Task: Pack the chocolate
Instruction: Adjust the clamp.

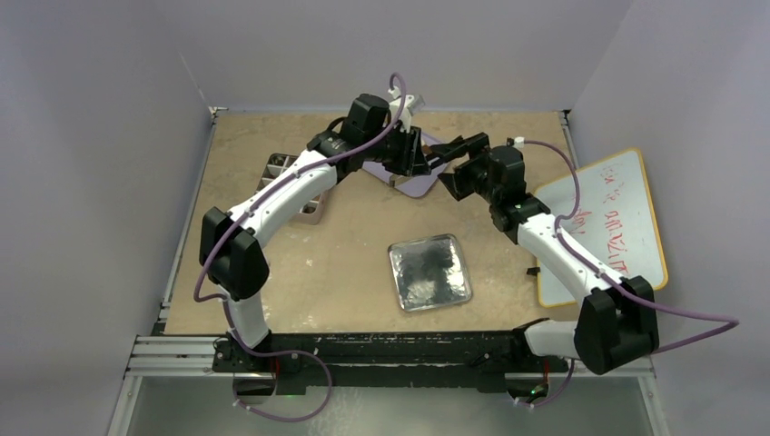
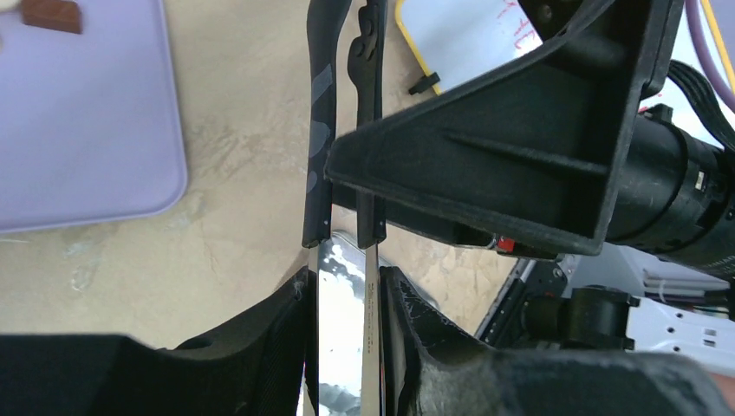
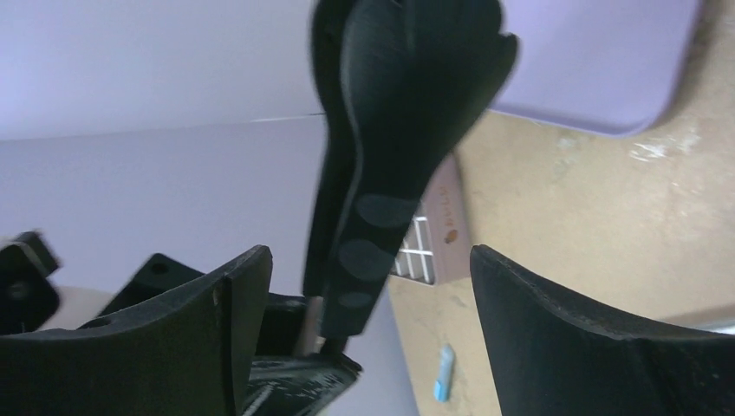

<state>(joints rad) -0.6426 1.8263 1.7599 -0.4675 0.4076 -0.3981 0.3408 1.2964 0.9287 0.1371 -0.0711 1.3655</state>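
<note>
You are seeing one piece of chocolate (image 2: 52, 14) at the top left of the left wrist view. It is a small mid-brown block with a flat top, partly cut off by the frame edge, and it is lying on the lilac mat (image 2: 87, 130).

Your left arm is arching up from its base at the near left, elbow bent outward, and reaching to the far middle of the table by the mat's edge. The left gripper (image 2: 345, 299) is clamping the tweezers (image 2: 319, 130) by their shiny metal blades, with the black ends pointing away from the fingers. The chocolate is sitting well off to the left of the tweezers, apart from them and from the gripper.

Your right arm is stretching in from the near right to the same far-middle spot and is facing the left one. The right gripper (image 3: 368, 256) is standing wide open, with the tweezers' black end sitting between its fingers (image 3: 563, 329) and seeming to touch neither. The mat is showing beyond it, but no chocolate is appearing in that view
</note>
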